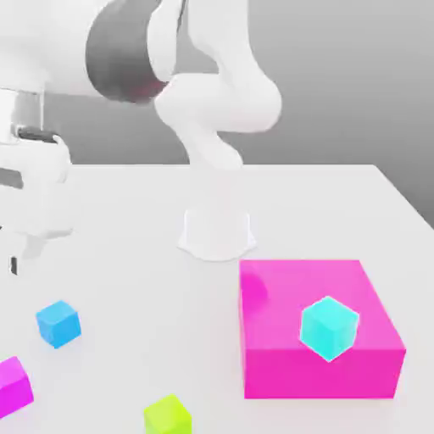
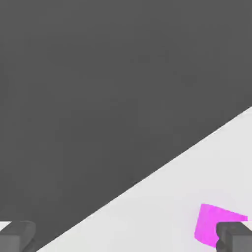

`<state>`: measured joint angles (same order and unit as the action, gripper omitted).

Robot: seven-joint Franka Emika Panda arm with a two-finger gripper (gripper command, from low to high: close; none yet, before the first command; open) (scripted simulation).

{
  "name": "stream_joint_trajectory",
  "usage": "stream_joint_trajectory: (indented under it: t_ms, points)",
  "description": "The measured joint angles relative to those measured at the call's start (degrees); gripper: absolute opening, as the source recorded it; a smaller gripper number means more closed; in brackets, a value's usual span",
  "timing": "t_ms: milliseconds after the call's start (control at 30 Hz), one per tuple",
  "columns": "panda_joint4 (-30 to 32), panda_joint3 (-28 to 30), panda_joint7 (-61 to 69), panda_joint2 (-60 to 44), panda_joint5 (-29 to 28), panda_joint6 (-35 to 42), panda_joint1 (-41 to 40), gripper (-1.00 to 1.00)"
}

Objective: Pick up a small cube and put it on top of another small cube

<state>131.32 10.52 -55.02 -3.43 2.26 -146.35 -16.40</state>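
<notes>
Four small cubes and one large block are counted on the flat white table [image 1: 127, 254] in the exterior view. The large magenta box-shaped block [image 1: 280, 339] sits toward the exterior view's right. One small cyan cube [image 1: 329, 327] rests on its top face, near the front edge. Three small cubes lie directly on the table, well apart from one another: one small blue cube [image 1: 58, 323] toward the exterior view's left, one small magenta cube [image 1: 13, 386] cut by the left edge, and one small lime-green cube [image 1: 168, 416] at the bottom edge.

One white robot arm [image 1: 216, 102] is seen rising from a round white base [image 1: 217, 234] behind the block. The gripper [image 1: 21, 254] hangs at the exterior view's left, above the table and clear of every cube.

In the hand view, two dark grey fingertips [image 2: 236, 237] are recorded far apart, so the gripper [image 2: 126, 238] is spread wide with nothing between. A magenta cube [image 2: 209, 224] is noted just beside one fingertip, on the white table [image 2: 162, 206].
</notes>
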Motion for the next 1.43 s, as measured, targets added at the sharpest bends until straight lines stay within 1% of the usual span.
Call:
stream_joint_trajectory:
  t_ms: [233,367,400,633,767,867,1033,1100,1167,1200,1433]
  points:
    - [-0.22,1.27,0.65,-14.88,5.42,-4.07,-5.08,0.00]
    - [-1.59,-0.65,2.42,-23.23,8.54,-9.43,-7.55,0.00]
    - [-2.02,-1.36,2.88,-25.28,9.18,-11.00,-8.15,-1.00]
    - [-2.13,-1.54,2.99,-25.79,9.34,-11.39,-8.32,-1.00]
    - [-0.63,0.43,1.12,-18.97,6.81,-6.11,-6.84,-1.00]
    - [1.59,-1.52,-3.29,-14.35,4.32,-3.95,-1.50,-1.00]
    - [5.40,-6.30,-11.16,-8.78,0.19,-2.56,7.49,-1.00]
    - [5.90,-7.88,-13.37,-10.67,-0.72,-5.01,10.17,-1.00]
    - [5.86,-8.42,-13.74,-14.27,-0.69,-8.57,10.78,-1.00]
    - [5.83,-8.54,-13.78,-15.30,-0.65,-9.56,10.87,1.00]
    - [5.86,-8.48,-13.93,-15.04,-0.75,-9.32,11.05,1.00]
